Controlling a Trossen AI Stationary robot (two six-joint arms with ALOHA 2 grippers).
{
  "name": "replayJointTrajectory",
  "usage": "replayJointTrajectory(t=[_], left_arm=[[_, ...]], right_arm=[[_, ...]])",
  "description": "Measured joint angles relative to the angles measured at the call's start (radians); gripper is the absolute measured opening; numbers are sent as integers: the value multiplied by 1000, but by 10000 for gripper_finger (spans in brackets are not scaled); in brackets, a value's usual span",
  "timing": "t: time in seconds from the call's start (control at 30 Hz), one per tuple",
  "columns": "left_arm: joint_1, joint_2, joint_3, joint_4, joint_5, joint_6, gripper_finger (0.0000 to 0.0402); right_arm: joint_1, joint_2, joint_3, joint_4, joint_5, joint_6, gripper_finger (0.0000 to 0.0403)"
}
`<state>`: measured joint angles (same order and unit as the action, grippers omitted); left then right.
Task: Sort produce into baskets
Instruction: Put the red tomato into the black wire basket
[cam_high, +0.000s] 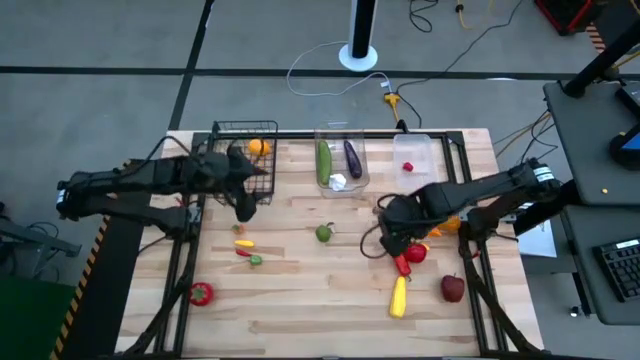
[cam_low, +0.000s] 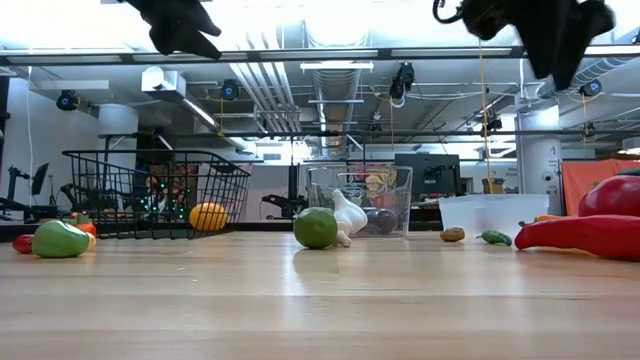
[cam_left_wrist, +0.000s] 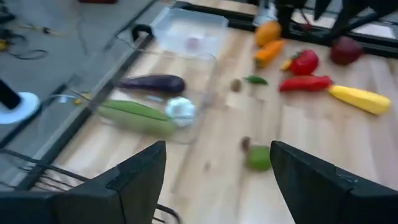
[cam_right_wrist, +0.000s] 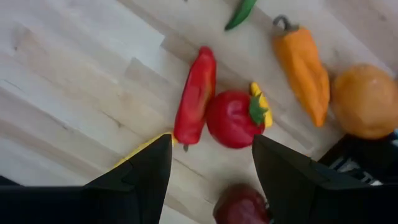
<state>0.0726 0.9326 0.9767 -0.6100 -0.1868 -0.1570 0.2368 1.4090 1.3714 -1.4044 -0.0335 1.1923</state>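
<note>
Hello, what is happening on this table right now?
Two robot arms are sorting produce into baskets. The left gripper hangs open and empty beside the wire basket, which holds an orange fruit. The right gripper is open above a long red pepper and a round red pepper. The middle bin holds cucumber, eggplant, garlic.

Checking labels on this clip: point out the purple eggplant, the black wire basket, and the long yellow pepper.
purple eggplant (cam_high: 352, 157), high view, middle of its body.
black wire basket (cam_high: 244, 127), high view, far rim.
long yellow pepper (cam_high: 399, 297), high view, middle of its length.
</note>
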Motion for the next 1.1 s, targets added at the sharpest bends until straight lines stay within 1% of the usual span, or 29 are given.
replayJointTrajectory(t=[0.17, 0.3, 0.6, 0.77, 0.9, 1.1], left_arm=[[-93, -2, -65, 97, -55, -63, 269], [-161, 7, -103, 166, -59, -114, 269], [-251, 21, -106, 183, -70, -196, 269], [-305, 24, -108, 184, -144, -229, 269], [-342, 30, -109, 186, -180, -247, 269], [-393, 58, -109, 192, -226, -269, 269]], right_arm=[[83, 0, -28, 0, 45, 93, 216], [124, 0, -64, -3, 52, 129, 234], [125, 0, -118, -20, 63, 118, 300], [125, 0, -173, -13, 62, 138, 322], [125, -12, -228, 72, 61, 151, 329], [126, -32, -340, 209, 59, 185, 327]])
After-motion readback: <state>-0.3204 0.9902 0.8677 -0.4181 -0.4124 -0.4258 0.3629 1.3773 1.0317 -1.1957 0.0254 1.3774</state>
